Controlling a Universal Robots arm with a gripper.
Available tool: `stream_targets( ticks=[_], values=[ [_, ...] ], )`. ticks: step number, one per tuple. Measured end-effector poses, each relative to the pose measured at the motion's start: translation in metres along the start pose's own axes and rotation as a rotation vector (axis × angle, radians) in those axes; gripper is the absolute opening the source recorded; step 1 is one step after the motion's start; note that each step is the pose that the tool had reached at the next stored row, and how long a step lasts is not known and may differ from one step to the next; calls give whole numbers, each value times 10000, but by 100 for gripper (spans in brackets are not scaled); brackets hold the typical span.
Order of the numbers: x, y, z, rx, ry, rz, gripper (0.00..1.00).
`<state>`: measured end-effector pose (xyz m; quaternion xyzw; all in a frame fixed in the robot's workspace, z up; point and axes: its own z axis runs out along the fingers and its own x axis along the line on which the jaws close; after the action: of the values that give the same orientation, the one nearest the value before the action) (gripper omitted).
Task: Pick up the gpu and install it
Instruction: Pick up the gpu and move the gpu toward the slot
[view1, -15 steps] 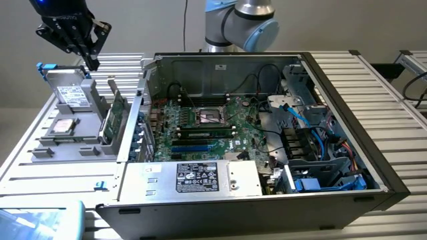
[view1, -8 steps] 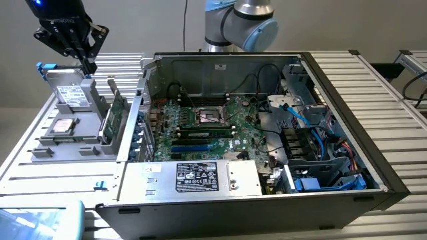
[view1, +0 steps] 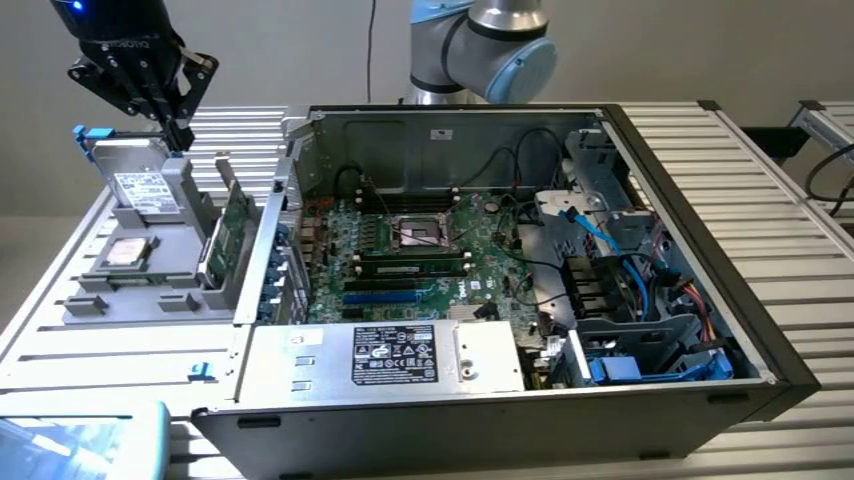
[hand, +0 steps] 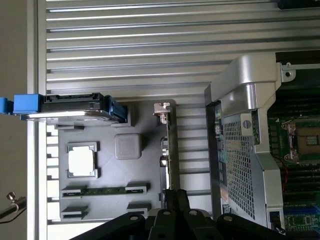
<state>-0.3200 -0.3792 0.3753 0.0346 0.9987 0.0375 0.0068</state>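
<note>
Hovering over the grey holder tray (view1: 134, 295), the tool (view1: 178, 135) sits toward 10 o'clock in the exterior view. Its fingers are pressed together with nothing clamped between them.

The gpu (view1: 230, 235) stands on edge in a slot of the tray, on the side nearest the computer case (view1: 787, 370), at 9 o'clock from the case. Its green board face is turned toward the case.

In the wrist view the gpu (hand: 171, 150) appears edge-on, with its silver bracket (hand: 161, 107) at the end away from the tool (hand: 176, 194). The tool lines up over the opposite end of the card. Contact between fingertips and card has not been made.

A hard drive (view1: 144, 190) with a white label stands upright in the tray, at 9 o'clock from the gpu. A memory stick (hand: 105, 190) stands on edge in another tray slot.

The case lies open on the slatted counter (view1: 787, 230), exposing the motherboard (view1: 400, 260). The power supply (view1: 400, 355) sits at 6 o'clock from the motherboard.
</note>
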Motion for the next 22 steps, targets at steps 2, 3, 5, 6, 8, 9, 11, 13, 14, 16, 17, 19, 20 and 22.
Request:
stream_targets(
  ticks=[2,3,5,6,8,9,11,13,14,16,17,19,20,22],
  values=[
    [0,0,0,0,0,0,12],
    [0,0,0,0,0,0,12],
    [0,0,0,0,0,0,12],
    [0,0,0,0,0,0,12],
    [0,0,0,0,0,0,12],
    [0,0,0,0,1,0,12],
    [0,0,0,0,0,0,20],
    [0,0,0,0,0,0,32],
    [0,0,0,0,0,0,32],
    [9,-1,8,0,0,1,37],
    [17,-2,18,0,0,-2,44],
    [41,-8,53,0,4,-54,44],
    [50,-10,70,-1,8,-100,44],
    [70,-14,106,-2,16,-205,44]
  ],
)
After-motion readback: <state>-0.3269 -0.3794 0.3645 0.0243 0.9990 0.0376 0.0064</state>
